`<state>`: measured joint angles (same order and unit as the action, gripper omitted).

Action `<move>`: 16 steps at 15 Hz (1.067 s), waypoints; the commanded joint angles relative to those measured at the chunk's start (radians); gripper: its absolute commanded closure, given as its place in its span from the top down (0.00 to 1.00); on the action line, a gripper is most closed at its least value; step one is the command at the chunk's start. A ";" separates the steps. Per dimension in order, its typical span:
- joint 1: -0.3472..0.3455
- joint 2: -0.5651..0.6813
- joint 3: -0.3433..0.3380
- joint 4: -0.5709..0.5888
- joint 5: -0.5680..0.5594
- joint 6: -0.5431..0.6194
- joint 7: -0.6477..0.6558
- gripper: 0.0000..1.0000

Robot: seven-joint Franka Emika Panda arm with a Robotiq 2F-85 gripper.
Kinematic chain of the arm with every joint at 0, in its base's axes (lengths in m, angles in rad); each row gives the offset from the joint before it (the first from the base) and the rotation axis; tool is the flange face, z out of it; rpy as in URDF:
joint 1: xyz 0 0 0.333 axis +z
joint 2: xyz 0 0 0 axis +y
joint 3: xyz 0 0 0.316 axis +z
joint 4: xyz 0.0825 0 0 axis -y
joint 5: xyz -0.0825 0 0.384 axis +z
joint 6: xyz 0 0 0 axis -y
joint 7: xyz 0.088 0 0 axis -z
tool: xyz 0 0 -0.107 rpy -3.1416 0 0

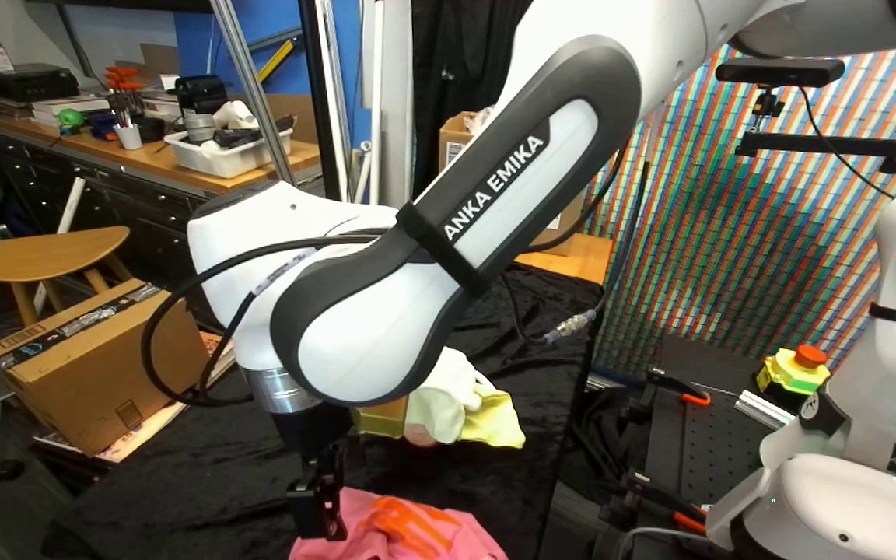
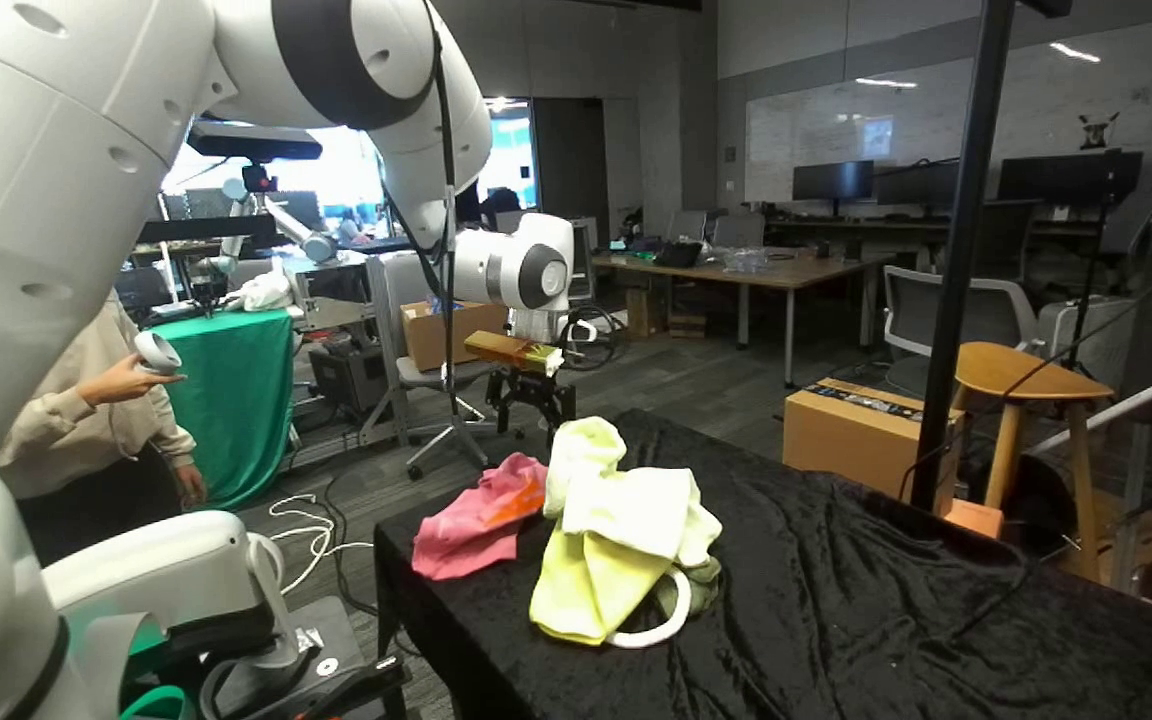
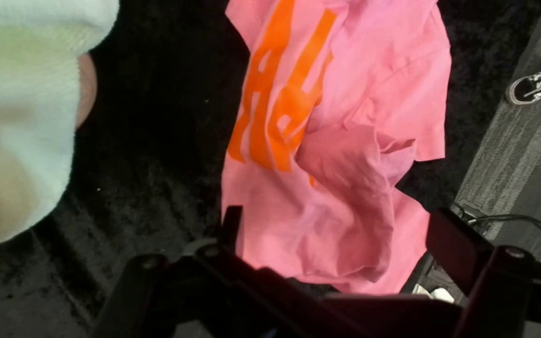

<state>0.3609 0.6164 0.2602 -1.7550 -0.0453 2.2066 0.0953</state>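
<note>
Gripper [image 3: 341,237] has its jaws spread wide w/ nothing held, poised over one end of the pink shirt [image 3: 345,234], which lies crumpled on the black-draped table [image 2: 886,580] next to the pale cloth heap [image 2: 626,500]. We'd call this the approach step, & reckon the next move calls for lowering straight down & pinching a raised fold. In an ext. view the arm [image 1: 526,187] blocks part of the heap & the bottom edge crops the shirt; we can't tell if the jaws touch fabric, or ID the brownish rounded thing [image 3: 87,89] peeking from under the heap.
</note>
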 commanded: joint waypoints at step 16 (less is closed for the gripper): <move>-0.027 0.156 -0.037 0.096 0.050 -0.060 -0.033 1.00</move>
<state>0.3367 0.7528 0.2264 -1.6879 -0.0085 2.1602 0.0816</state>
